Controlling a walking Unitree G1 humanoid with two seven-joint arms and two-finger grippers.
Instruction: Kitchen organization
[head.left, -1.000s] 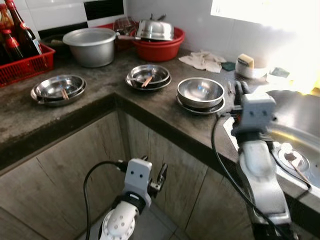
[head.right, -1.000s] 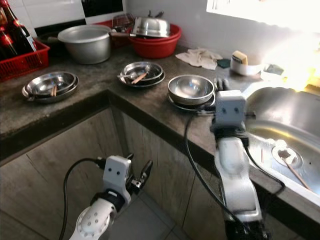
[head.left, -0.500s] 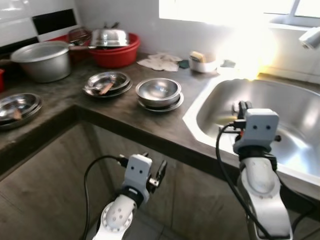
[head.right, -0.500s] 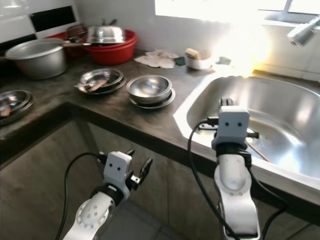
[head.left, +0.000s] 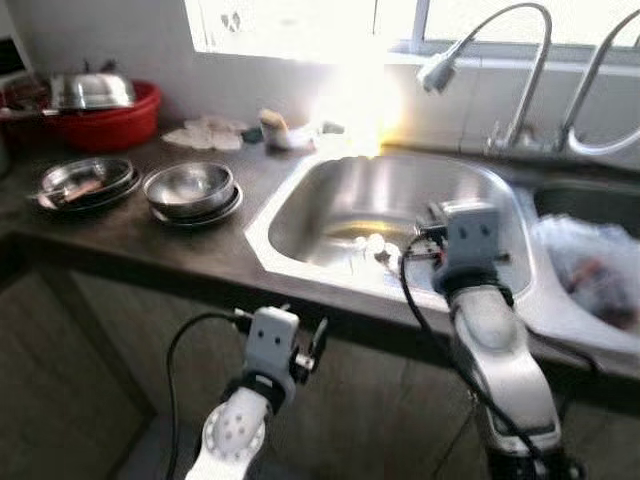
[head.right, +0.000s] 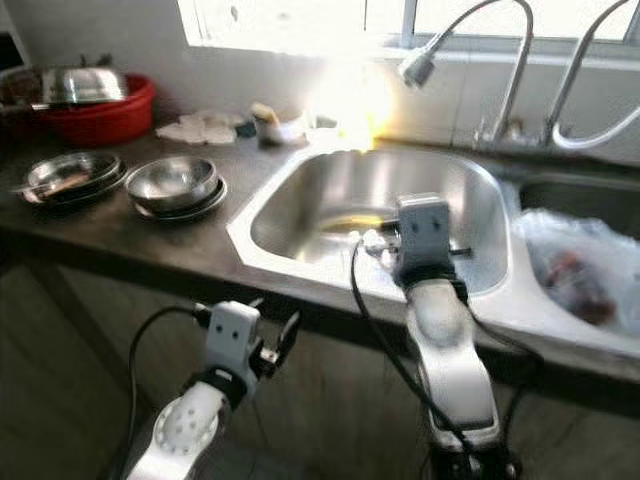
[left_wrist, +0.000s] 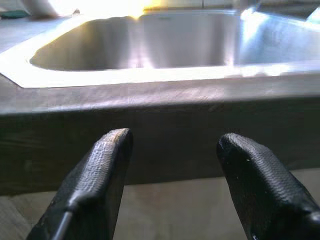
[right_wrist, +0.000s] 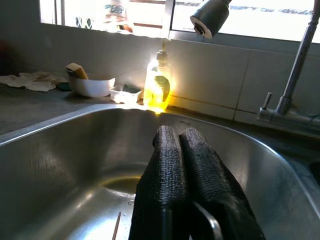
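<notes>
Right tool (right_wrist: 182, 145) — fingers pressed together, over sink (right_wrist: 60, 150), chopstick (right_wrist: 116, 226) lengthwise below.

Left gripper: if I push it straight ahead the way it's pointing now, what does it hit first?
Most likely the dark front edge of the countertop, just below the sink rim. The left gripper is open and aimed squarely at that edge. How far off it is cannot be told.

window glare (head.left: 345, 90) washes out the items at the back of the counter. bag (head.left: 590, 275) in the second basin is blurred; contents unreadable. right gripper's (right_wrist: 187, 172) own housing hides its fingers in the head views. thin stick (right_wrist: 116, 226) in the sink (right_wrist: 60, 150) is cut off by the frame edge. red basin (head.left: 105, 125) is partly cropped at the left edge.
</notes>
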